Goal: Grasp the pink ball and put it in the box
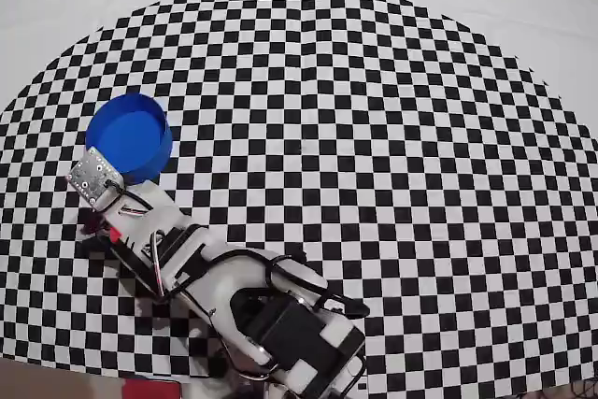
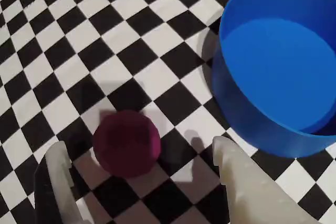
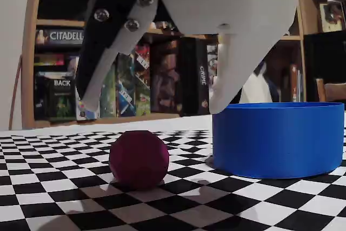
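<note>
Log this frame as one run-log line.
phase: pre-grasp | claw: open, above ball, no contact | ball: on mat, beside box | box: empty

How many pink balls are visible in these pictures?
1. The ball lies on the checkered mat, beside the box, below the open gripper. The arm partly hides it from overhead.

a home hobby room: wooden shelves (image 3: 59, 22) packed with boxed board games (image 3: 59, 96) stand behind a table under a checkered cloth (image 3: 54, 187).
</note>
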